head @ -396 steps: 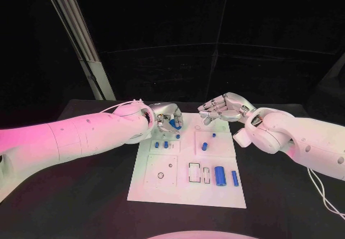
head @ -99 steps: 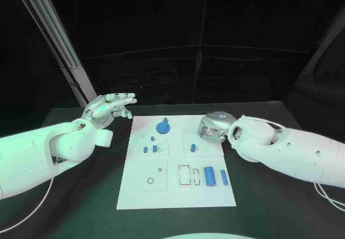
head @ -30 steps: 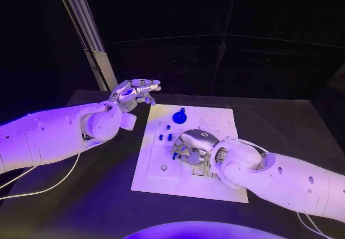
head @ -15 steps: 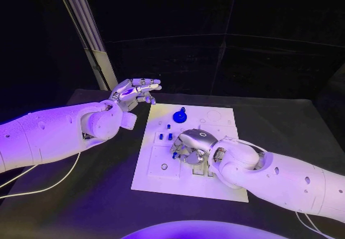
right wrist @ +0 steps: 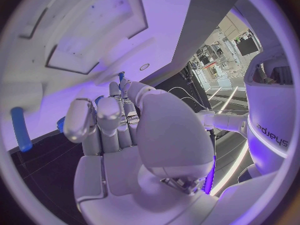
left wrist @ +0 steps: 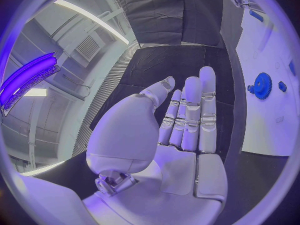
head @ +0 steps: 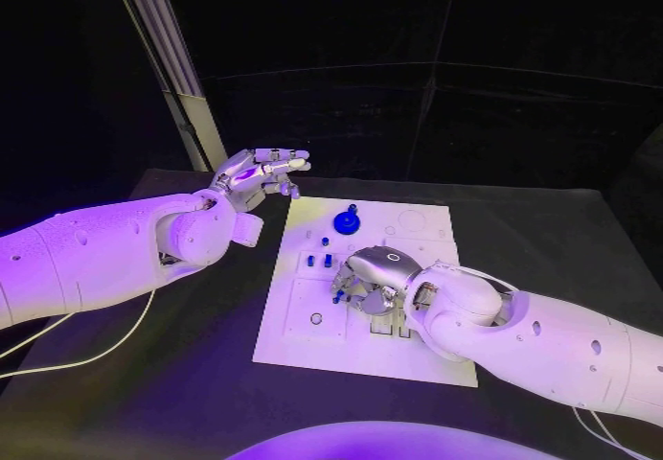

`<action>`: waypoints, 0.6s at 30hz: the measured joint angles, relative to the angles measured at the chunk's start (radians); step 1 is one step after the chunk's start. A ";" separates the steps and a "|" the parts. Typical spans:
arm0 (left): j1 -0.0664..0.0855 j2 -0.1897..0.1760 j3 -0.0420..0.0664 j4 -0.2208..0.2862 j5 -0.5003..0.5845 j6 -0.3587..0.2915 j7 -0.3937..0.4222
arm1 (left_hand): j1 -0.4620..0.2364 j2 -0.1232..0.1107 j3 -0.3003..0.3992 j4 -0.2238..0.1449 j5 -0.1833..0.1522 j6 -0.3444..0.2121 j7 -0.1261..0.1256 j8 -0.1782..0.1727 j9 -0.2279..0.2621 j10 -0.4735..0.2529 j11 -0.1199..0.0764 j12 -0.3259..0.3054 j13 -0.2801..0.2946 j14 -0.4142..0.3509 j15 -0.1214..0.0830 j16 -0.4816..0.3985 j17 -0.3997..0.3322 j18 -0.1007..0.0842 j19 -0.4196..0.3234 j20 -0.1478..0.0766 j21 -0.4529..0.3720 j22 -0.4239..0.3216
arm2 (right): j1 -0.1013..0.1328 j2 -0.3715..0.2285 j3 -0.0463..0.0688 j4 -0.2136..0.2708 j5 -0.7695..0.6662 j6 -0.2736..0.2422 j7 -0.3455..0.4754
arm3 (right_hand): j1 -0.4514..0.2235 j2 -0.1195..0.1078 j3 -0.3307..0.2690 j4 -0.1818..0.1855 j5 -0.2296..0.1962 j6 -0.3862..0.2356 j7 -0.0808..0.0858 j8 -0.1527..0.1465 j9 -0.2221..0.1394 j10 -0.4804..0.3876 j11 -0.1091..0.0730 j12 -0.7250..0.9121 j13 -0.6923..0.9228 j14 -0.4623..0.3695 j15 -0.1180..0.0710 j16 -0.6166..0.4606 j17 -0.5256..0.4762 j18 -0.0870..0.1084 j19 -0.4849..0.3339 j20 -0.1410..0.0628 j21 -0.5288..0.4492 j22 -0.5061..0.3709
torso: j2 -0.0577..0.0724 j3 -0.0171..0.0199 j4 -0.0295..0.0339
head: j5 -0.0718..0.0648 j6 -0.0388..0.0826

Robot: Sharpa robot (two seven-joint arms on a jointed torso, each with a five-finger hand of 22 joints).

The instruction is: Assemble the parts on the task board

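The black counter [head: 553,249] carries the white rectangular task board [head: 362,316], with a round blue gear-shaped part [head: 344,224] seated near its far edge. The silver right hand [head: 371,280] is lowered over the board's middle, fingers curled downward beside small blue parts; whether anything is gripped cannot be told. The silver left hand [head: 256,175] is raised beyond the board's far left corner, released, fingers extended and holding nothing.

two smooth white arms — silver jointed hands [head: 259,173], thin cable [head: 83,359], perhaps screw dots
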 measured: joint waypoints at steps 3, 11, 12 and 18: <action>0.000 0.000 0.000 0.000 0.000 0.000 0.000 | 0.000 0.000 0.000 0.000 0.000 0.000 0.000 0.000 0.000 0.000 0.000 0.000 0.000 0.000 0.000 0.000 0.000 0.000 0.000 0.000 0.000 0.000 | 0.000 0.004 0.000 0.000 -0.001 0.005 0.000 | 0.000 0.000 0.000 0.000 0.000 0.000 0.000 0.000 0.000 0.000 0.000 0.000 0.000 0.000 0.000 0.000 0.000 0.000 0.000 0.000 0.000 0.000 | 0.000 -0.0001 0.0000 | -0.002 0.000; 0.000 0.000 0.000 0.000 0.000 0.001 -0.002 | 0.000 0.000 0.000 0.000 0.000 0.000 0.000 0.000 0.000 0.000 0.000 0.000 0.000 0.000 0.000 0.000 0.000 0.000 0.000 0.000 0.000 0.000 | 0.001 0.012 0.001 -0.001 -0.004 0.016 -0.001 | 0.000 0.000 0.000 0.000 0.000 0.000 0.000 0.000 0.000 0.000 0.000 0.000 0.000 0.000 0.000 0.000 0.000 0.000 0.000 0.000 0.000 0.000 | 0.000 -0.0014 0.0002 | -0.004 -0.001; 0.000 0.000 0.000 0.000 0.000 0.001 -0.002 | 0.000 0.000 0.000 0.000 0.000 0.000 0.000 0.000 0.000 0.000 0.000 0.000 0.000 0.000 0.000 0.000 0.000 0.000 0.000 0.000 0.000 0.000 | 0.001 0.013 0.001 -0.002 -0.004 0.017 -0.001 | 0.000 0.000 0.000 0.000 0.000 0.000 0.000 -0.001 0.000 0.000 0.000 0.000 0.001 0.000 0.000 0.000 0.000 0.000 0.000 0.000 0.000 0.000 | 0.000 -0.0015 0.0004 | -0.004 -0.001; 0.000 0.000 0.000 0.001 0.000 0.002 -0.003 | 0.000 0.000 0.000 0.000 0.000 0.000 0.000 0.000 0.000 0.000 0.000 0.000 0.000 0.000 0.000 0.000 0.000 0.000 0.000 0.000 0.000 0.000 | 0.003 0.018 -0.003 -0.002 -0.012 0.024 -0.006 | -0.004 -0.004 0.000 0.000 0.000 0.002 0.002 -0.001 -0.001 0.000 0.000 0.000 0.001 0.000 0.000 0.000 0.000 0.000 0.000 0.000 0.000 0.000 | 0.000 -0.0021 0.0010 | -0.004 -0.002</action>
